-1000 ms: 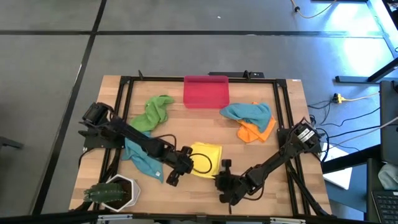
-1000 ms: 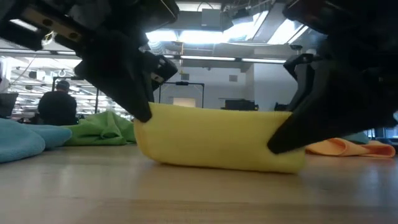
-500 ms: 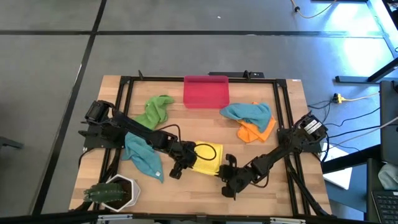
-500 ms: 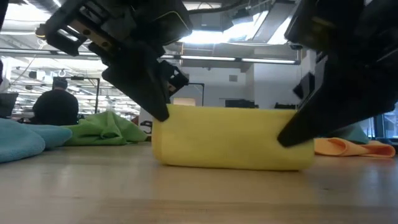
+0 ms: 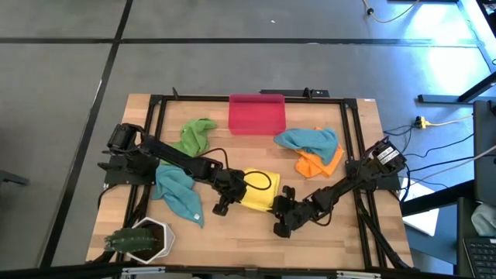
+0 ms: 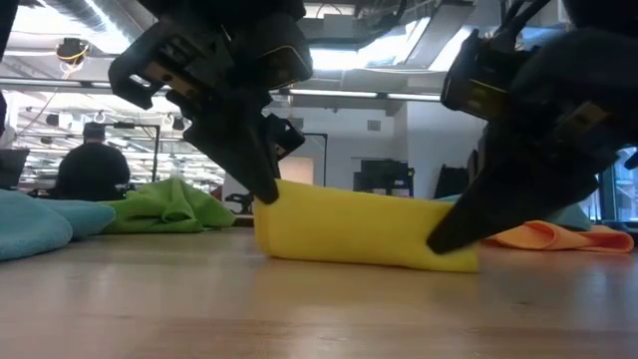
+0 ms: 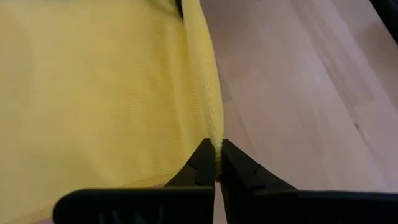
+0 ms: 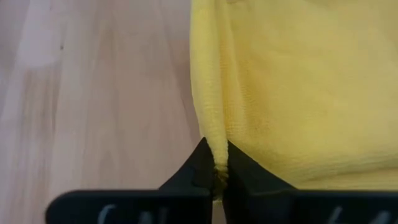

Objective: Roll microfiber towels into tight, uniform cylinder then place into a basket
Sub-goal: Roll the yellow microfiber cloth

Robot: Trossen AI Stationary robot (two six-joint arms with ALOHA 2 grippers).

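both grippers, left gripper (image 5: pixel 225 203) and right gripper (image 5: pixel 282 221), are clamped on opposite edges of the soft yellow microfiber towel (image 5: pixel 258 195), now carried farther up the wooden table (image 5: pixel 341 240) toward the red-pink plastic basket (image 5: pixel 256 114); rolling looks barely begun.

A plain yellow towel (image 5: pixel 258 193) lies at centre frame on the pale wooden table (image 5: pixel 341 240), flanked by green (image 5: pixel 194 137), teal-blue (image 5: pixel 177 195) and orange cloths (image 5: pixel 319 164); a red-pink basket (image 5: pixel 256 114) sits upper centre, a white pot with green plant (image 5: pixel 141 240) lower left.
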